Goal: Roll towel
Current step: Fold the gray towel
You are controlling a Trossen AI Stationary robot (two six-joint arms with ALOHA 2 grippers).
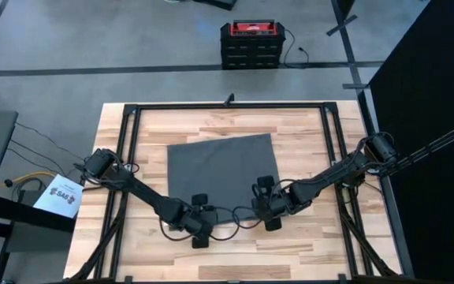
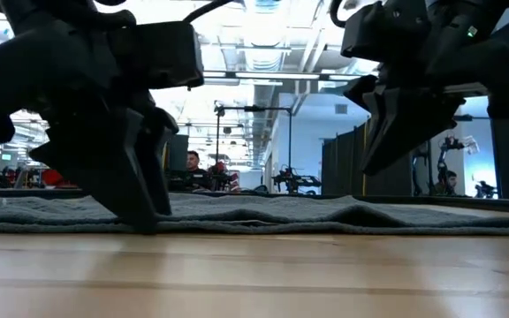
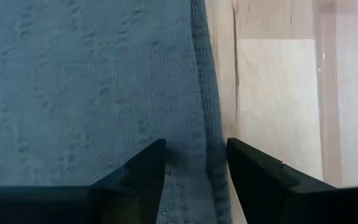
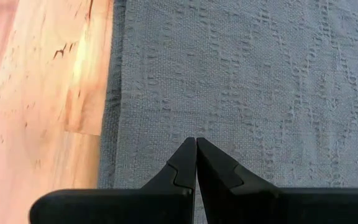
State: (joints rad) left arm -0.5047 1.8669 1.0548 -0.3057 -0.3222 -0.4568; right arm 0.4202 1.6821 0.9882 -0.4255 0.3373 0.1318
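The towel (image 1: pixel 221 175) lies flat mid-worktop (image 1: pixel 306 244). At its near edge, the left gripper (image 3: pixel 194 163) straddles the hem, jaws open; the right gripper (image 4: pixel 196 152) rests closed on cloth. Both should pinch the edge evenly, then roll straight.

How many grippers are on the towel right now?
2. The left gripper is open, straddling the towel's near edge on its left side. The right gripper is shut, at the near edge toward the right side. None seems hidden.

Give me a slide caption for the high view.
Both end effectors, left and right, at the flat grey towel's near edge.
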